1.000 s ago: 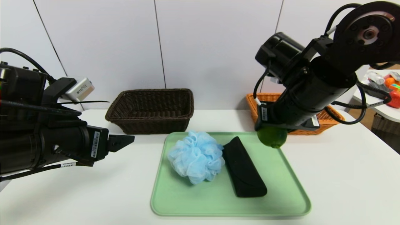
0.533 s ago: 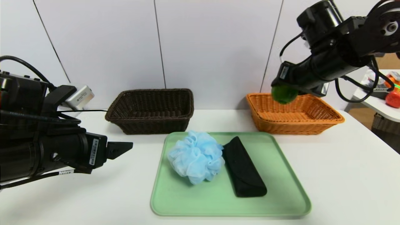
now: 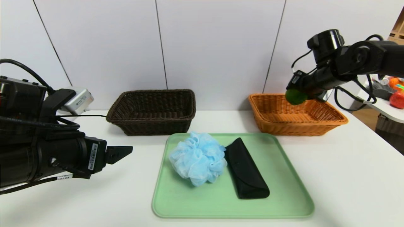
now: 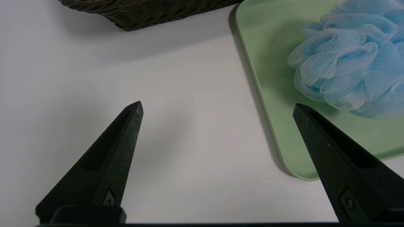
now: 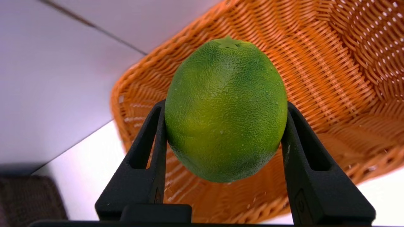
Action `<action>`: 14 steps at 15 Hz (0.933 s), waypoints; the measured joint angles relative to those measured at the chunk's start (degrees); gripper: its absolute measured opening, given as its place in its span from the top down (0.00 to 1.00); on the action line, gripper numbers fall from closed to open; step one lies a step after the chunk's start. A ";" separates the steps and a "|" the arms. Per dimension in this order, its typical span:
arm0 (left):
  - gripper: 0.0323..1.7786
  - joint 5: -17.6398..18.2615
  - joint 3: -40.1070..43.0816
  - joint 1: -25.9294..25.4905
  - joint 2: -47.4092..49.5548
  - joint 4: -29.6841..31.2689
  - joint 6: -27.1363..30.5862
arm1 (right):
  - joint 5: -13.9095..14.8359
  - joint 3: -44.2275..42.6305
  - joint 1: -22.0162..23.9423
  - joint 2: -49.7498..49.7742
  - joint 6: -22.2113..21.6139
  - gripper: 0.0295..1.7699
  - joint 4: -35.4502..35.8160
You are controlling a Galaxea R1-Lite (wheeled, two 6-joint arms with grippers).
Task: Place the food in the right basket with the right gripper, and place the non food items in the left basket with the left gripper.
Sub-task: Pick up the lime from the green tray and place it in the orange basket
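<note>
1. While the lime (image 3: 295, 96) hangs over the orange basket (image 3: 328, 127) in the head view, nothing lies in either basket yet: the right tool (image 3: 298, 94) grips the fruit above the basket's back half, and I judge only the release is left for the food. The dark basket (image 3: 151, 123) holds nothing I can see. The pouf (image 3: 197, 157) and the glasses case (image 3: 246, 170) lie side by side, touching, on the green tray (image 3: 176, 201), so both non-food moves are undone. The left tool (image 3: 121, 152) is parked near the tray's left edge.

2. From the left wrist, the left tool (image 4: 217, 105) stands wide and holds nothing, above the worktop (image 4: 157, 94) beside the tray's corner.

3. From the right wrist, the right tool (image 5: 222, 126) clamps the lime at its middle, basket floor beneath.
</note>
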State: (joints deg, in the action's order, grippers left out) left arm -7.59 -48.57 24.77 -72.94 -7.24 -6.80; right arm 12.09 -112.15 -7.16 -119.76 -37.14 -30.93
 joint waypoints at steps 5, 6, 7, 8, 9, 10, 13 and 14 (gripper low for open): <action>0.05 0.00 -0.05 0.02 0.00 0.02 -0.09 | -1.24 0.00 2.12 -3.32 0.16 0.44 1.39; 0.05 0.00 -0.05 0.02 0.00 0.00 -0.06 | -1.24 0.02 2.34 -3.50 0.21 0.44 1.38; 0.05 0.00 -0.05 0.02 0.00 0.05 -0.06 | -1.27 0.02 2.56 -3.63 0.18 0.44 1.38; 0.05 0.00 -0.02 0.02 0.00 0.02 -0.06 | -1.27 0.02 2.69 -3.67 0.16 0.44 1.38; 0.05 -0.11 -0.02 0.02 0.00 0.02 -0.06 | -1.27 0.02 2.73 -3.67 0.21 0.44 1.38; 0.05 -0.21 -0.02 0.02 0.00 0.02 -0.09 | -1.27 0.02 2.76 -3.64 0.29 0.44 1.08; 0.05 -0.32 -0.02 0.00 -0.02 0.02 -0.13 | -1.33 0.17 2.80 -3.50 0.60 0.32 1.39; 0.05 -0.32 0.01 -0.02 -0.02 0.02 -0.16 | -1.40 0.17 2.80 -3.41 0.57 0.29 1.38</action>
State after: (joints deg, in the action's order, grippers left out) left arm -7.91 -48.56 24.75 -72.96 -7.22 -6.96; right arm 10.69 -111.98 -4.35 -123.17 -36.57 -29.55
